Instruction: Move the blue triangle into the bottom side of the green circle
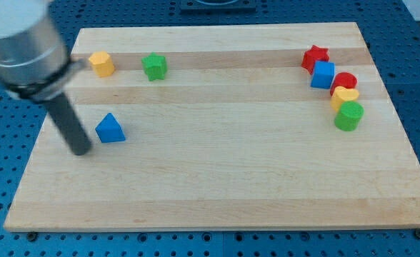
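Note:
The blue triangle lies at the view's left on the wooden board. The green circle is at the view's far right, lowest in a cluster of blocks. My tip rests on the board just left of and slightly below the blue triangle, a small gap apart from it. The rod rises from the tip toward the view's top left into the grey arm.
A yellow hexagon block and a green star sit at the view's top left. At the right, a red star, blue cube, red circle and yellow heart stack above the green circle.

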Controlling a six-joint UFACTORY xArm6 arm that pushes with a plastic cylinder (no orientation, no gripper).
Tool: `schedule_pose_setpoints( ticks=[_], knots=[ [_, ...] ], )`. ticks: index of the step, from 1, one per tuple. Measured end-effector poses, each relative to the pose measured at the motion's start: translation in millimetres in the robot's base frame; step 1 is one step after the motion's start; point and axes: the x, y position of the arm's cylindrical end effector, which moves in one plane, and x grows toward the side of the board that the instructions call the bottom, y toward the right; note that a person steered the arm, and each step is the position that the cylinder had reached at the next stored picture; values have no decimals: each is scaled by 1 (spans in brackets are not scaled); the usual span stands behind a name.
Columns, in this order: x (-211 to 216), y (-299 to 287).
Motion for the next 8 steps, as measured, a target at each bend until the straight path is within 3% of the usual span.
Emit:
schedule_pose_setpoints(
  ticks=[1,2,4,5,6,7,8],
  knots=[
    [-22,-29],
    [-41,1],
    [-27,178],
    [-22,232],
    [-44,201],
    [-53,126],
    [-19,57]
  ],
)
